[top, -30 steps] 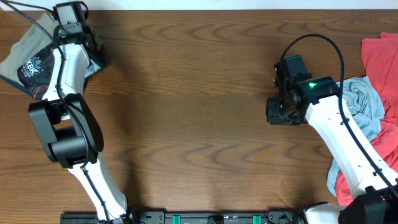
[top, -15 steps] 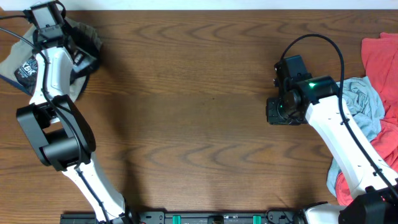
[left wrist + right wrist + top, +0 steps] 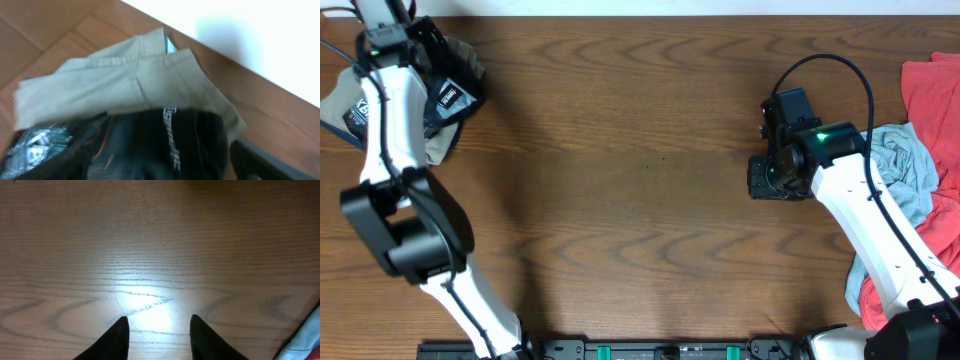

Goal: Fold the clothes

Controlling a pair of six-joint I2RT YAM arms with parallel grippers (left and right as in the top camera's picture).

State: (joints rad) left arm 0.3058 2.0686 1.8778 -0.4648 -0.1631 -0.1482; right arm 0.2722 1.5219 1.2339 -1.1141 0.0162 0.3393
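A stack of clothes lies at the table's far left corner: a khaki garment (image 3: 340, 98) (image 3: 115, 80) with a black printed garment (image 3: 455, 95) (image 3: 165, 140) on top. My left gripper (image 3: 428, 48) (image 3: 155, 152) hovers over the black garment with its fingers (image 3: 262, 160) spread wide and gripping nothing. At the right edge a red garment (image 3: 932, 90) and a light blue garment (image 3: 910, 170) (image 3: 306, 345) lie crumpled. To the left of that pile, my right gripper (image 3: 765, 178) (image 3: 159, 330) is open over bare wood, nothing between its fingers.
The wooden table (image 3: 640, 200) ends at a white strip (image 3: 260, 35) just behind the left stack. The right arm's black cable (image 3: 840, 62) arcs above its wrist.
My left gripper has opened and let go of the black garment, and its wrist has swung left toward the table's far corner. The right arm has not moved.
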